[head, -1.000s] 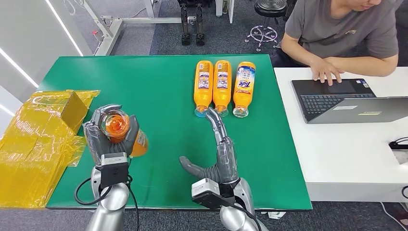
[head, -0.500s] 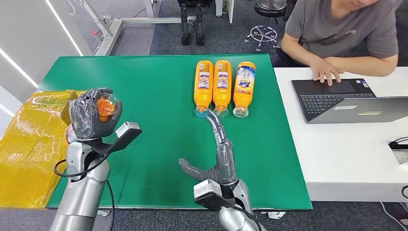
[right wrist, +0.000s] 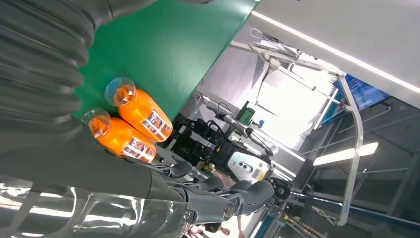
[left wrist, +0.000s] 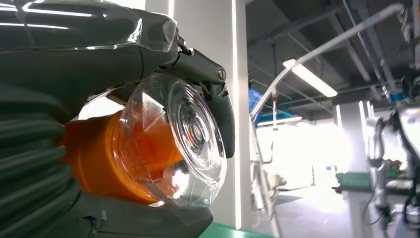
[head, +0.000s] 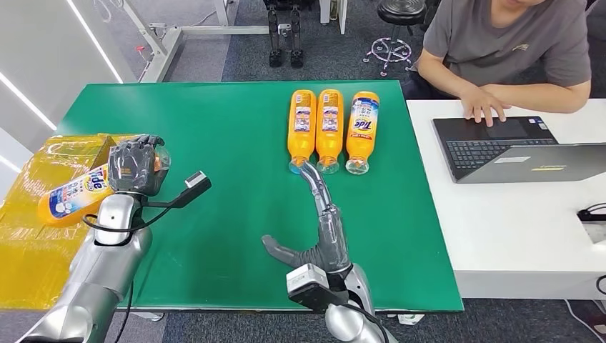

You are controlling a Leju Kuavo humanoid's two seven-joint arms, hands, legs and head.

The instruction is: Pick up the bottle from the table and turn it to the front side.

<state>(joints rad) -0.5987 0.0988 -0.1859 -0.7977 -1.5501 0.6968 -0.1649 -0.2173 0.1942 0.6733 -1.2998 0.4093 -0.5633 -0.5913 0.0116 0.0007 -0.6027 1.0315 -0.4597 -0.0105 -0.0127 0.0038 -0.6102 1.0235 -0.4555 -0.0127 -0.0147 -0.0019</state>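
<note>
My left hand (head: 134, 166) grips an orange Tide bottle (head: 72, 195) at its neck, over the table's left end; the body sticks out to the left with its front label up. The left wrist view shows the bottle's clear cap (left wrist: 184, 141) between my fingers (left wrist: 213, 94). Three more orange bottles lie side by side at the far middle of the green table (head: 229, 136): two (head: 302, 128) (head: 330, 128) show back labels and the right one (head: 363, 131) its Tide front. My right hand (head: 323, 221) is open above the table, fingers stretched toward their caps; two bottles (right wrist: 141, 113) (right wrist: 121, 139) show past it.
Crumpled yellow plastic wrap and a box (head: 43, 214) lie on the table's left end, under the held bottle. To the right stands a white desk (head: 514, 229) with a laptop (head: 514, 150), where a seated person (head: 514, 50) types.
My left arm has swung out to the left and turned the bottle from cap-toward-camera to lying sideways, label up, over the yellow wrap. The right hand has barely moved.
</note>
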